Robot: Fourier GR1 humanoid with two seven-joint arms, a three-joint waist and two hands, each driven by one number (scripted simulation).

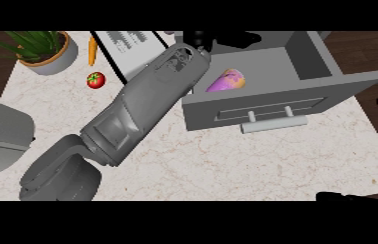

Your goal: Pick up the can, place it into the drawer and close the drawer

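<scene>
Looking down, I count one purple-and-orange can (227, 81) lying tilted inside the one open grey drawer (255, 110). My left hand (198, 38) shows black above the drawer's back; I cannot tell its finger shape. My right hand (347, 196) barely shows at the lower right edge. One tomato (96, 80), one carrot (92, 50) and one potted plant (43, 50) sit at the counter's (244, 163) far left.

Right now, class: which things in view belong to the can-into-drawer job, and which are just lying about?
Job things: can, lying inside the open drawer; left hand above the drawer's back.

Lying about: tomato, carrot, potted plant.
</scene>
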